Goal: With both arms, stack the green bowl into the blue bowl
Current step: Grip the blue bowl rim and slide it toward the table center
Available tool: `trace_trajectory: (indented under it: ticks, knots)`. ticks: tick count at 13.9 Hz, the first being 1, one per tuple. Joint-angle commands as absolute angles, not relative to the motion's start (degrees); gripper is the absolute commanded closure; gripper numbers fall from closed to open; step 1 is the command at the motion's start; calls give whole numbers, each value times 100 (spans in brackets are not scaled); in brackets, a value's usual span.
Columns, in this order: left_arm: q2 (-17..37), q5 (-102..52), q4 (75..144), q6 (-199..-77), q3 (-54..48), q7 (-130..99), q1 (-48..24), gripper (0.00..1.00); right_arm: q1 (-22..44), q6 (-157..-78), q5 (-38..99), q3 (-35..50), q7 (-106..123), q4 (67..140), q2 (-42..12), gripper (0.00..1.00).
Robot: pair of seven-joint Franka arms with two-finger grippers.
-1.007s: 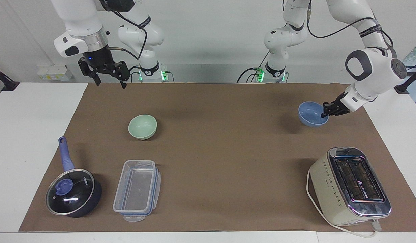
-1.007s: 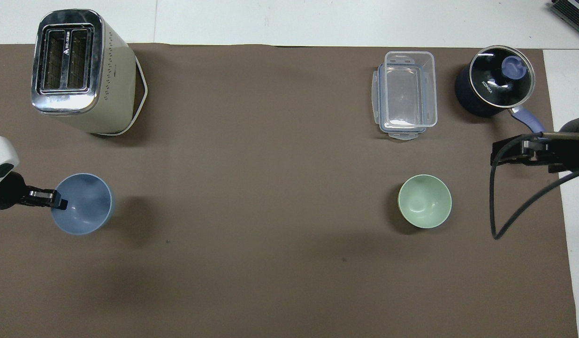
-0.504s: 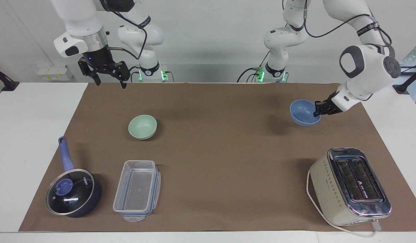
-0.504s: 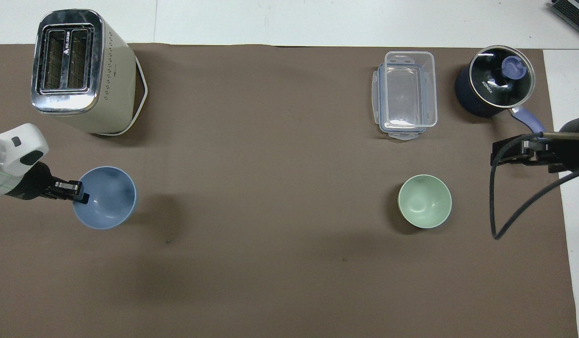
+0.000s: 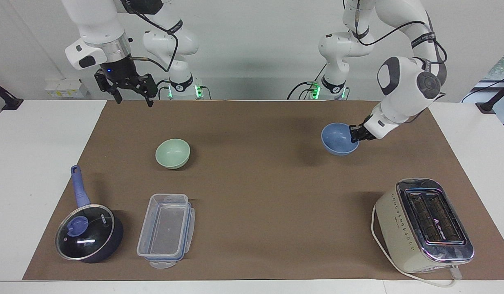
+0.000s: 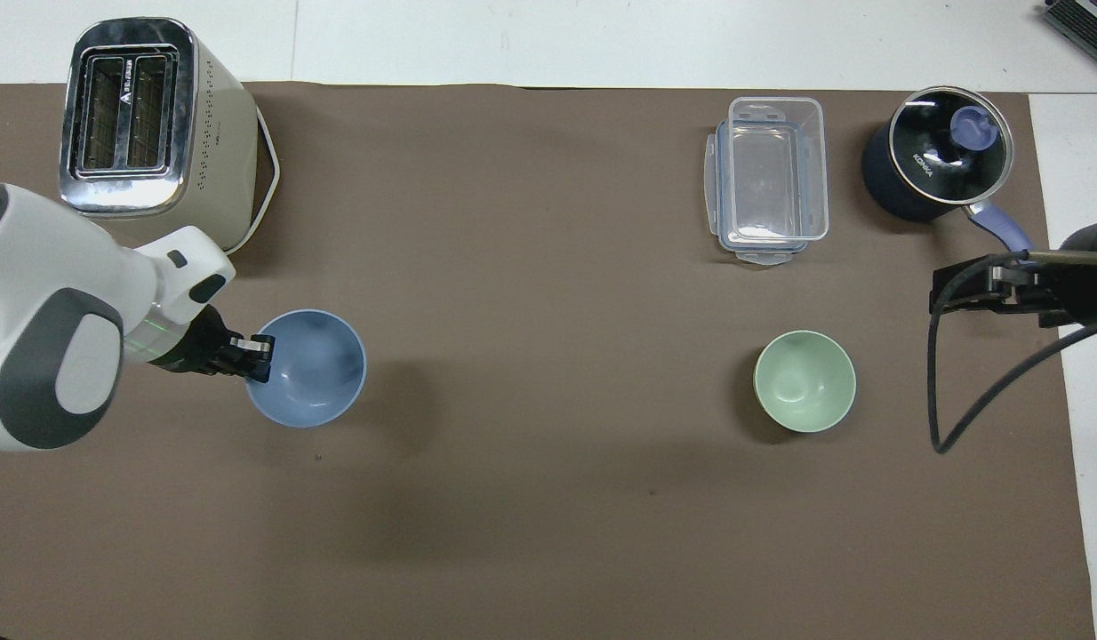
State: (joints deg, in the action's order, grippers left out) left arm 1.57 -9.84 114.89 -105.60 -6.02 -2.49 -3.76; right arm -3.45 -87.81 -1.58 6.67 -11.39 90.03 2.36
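Right gripper (image 5: 131, 98): fingers spread wide, holding nothing, waiting in the air over the mat's edge at the right arm's end.
Left gripper (image 5: 355, 135): pinched onto the rim of the blue bowl (image 5: 338, 139), carried clear of the mat.
Green bowl (image 5: 172, 153): upright on the mat, well apart from the blue bowl, toward the right arm's end.
Risk: a one-sided rim pinch may let the blue bowl tip or slip out.
Toaster (image 5: 424, 224): farthest from the robots, no obstacle to the carry.

On my counter (image 5: 39, 163) a brown mat (image 5: 256, 196) carries a cream toaster (image 5: 423, 224) toward my left arm's end, and a clear lidded container (image 5: 166, 230) just beside a dark lidded saucepan (image 5: 88, 232) toward my right arm's end.
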Motion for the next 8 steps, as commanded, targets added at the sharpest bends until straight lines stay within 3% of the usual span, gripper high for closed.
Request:
trace_trajectory:
  ticks: [1,8]
  knots:
    - [193,-1055,11461,-10801,-510,-964,-1017,100,-413,-8710,-97,677,-1195,9097,334,0]
    - [176,-1581,12198,-12030,-510,-1599,-2082,100,-422,-8710,-97,677,-1195,9097,334,0]
